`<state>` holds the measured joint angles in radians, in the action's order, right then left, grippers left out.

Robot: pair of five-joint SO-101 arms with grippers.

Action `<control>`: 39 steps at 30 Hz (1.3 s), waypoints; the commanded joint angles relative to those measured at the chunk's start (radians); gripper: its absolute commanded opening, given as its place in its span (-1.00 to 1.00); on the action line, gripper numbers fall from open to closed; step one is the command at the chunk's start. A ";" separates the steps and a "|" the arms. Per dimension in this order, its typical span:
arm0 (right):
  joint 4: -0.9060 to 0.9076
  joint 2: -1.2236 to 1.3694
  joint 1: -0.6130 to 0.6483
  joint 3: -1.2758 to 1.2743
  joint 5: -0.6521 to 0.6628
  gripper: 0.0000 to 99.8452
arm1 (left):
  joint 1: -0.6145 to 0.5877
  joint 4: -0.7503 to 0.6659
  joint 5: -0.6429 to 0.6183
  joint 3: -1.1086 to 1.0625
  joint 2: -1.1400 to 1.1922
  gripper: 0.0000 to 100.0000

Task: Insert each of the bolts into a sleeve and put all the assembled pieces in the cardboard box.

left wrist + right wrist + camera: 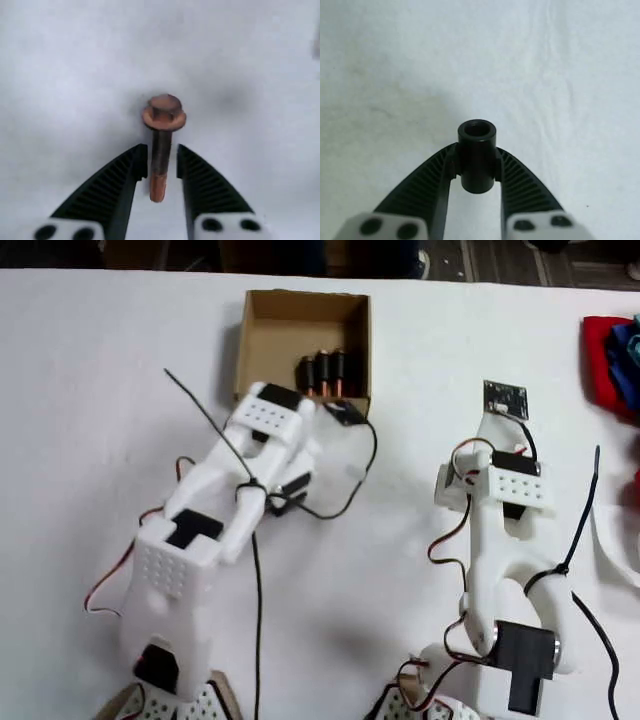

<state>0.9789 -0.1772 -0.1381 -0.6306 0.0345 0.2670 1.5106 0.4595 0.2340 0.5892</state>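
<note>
Near the white table's (80, 390) far edge, the cardboard box (290, 325), open side up, three assembled pieces (322, 372) side by side against its near wall, an arm's wrist just beside its near corner. Left gripper (161, 150) over plain tabletop, fingers narrowly apart, straddling the bolt (163, 112) at its shank, long axis along the fingers, head pointing away from the wrist. Right gripper (476, 152) clamping the sleeve (477, 172) at mid-length, axis likewise, open bore facing outward.

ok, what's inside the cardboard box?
Three assembled pieces, copper bolts in black sleeves, lie side by side against the cardboard box's near wall. An arm hides the near-left corner.
</note>
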 commanded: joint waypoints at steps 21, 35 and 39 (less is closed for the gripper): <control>-0.012 -0.058 -0.008 0.012 -0.009 -0.95 | -0.018 -0.144 -0.095 -0.001 0.068 -0.91; -0.010 -0.058 -0.008 0.014 -0.009 -0.95 | -0.025 -0.063 -0.092 -0.001 0.083 -0.66; -0.010 -0.058 -0.008 0.014 -0.009 -0.95 | -0.025 -0.064 -0.091 -0.001 0.083 -0.59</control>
<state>0.9789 -0.1772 -0.1381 -0.6306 0.0345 0.2440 1.4200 0.3705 0.2386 0.6613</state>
